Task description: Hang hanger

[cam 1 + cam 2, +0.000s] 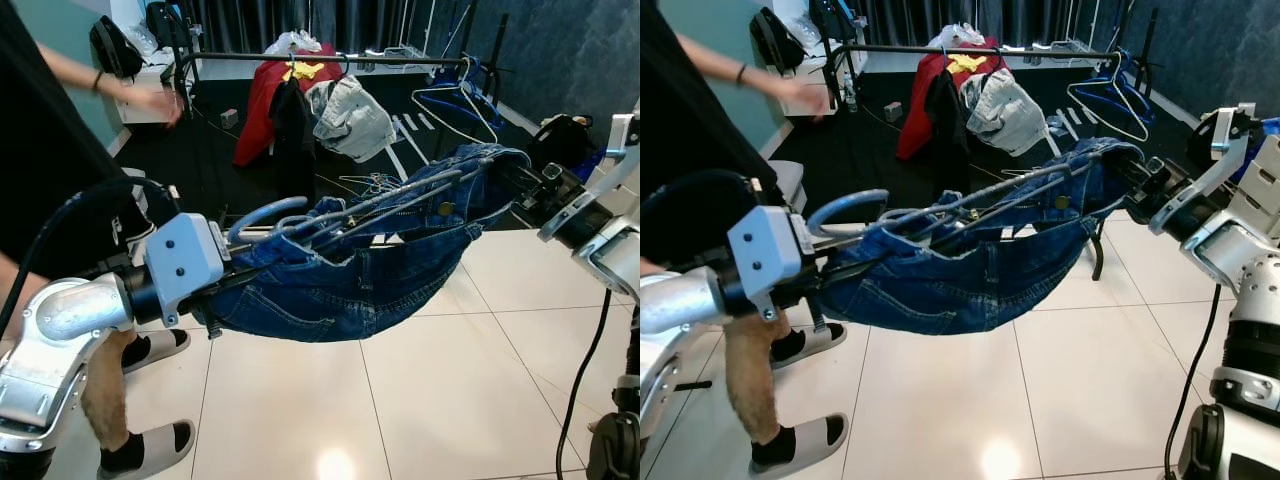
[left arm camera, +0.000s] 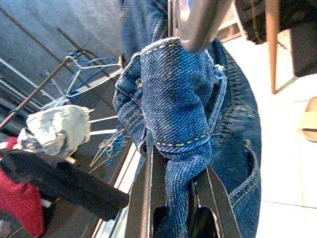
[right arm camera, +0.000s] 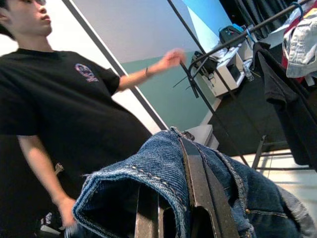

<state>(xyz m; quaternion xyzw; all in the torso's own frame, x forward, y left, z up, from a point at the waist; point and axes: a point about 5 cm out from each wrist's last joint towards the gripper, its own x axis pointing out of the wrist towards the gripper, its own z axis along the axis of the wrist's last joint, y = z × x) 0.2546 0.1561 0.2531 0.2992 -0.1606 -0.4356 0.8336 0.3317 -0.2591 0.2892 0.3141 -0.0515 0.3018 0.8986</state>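
Carry step — left gripper (image 1: 215, 300) and right gripper (image 1: 525, 185) jaws are both clamping the jeans (image 1: 350, 270) on their hanger (image 1: 300, 215), suspended mid-air above the floor — next, likely hooking onto the rack rail (image 1: 320, 58).

Indoor clothes-hanging room: glossy white tiled floor (image 1: 420, 390), black metal garment rail (image 1: 320, 58) carrying a red garment (image 1: 262, 100), dark curtains (image 1: 300, 18) behind.
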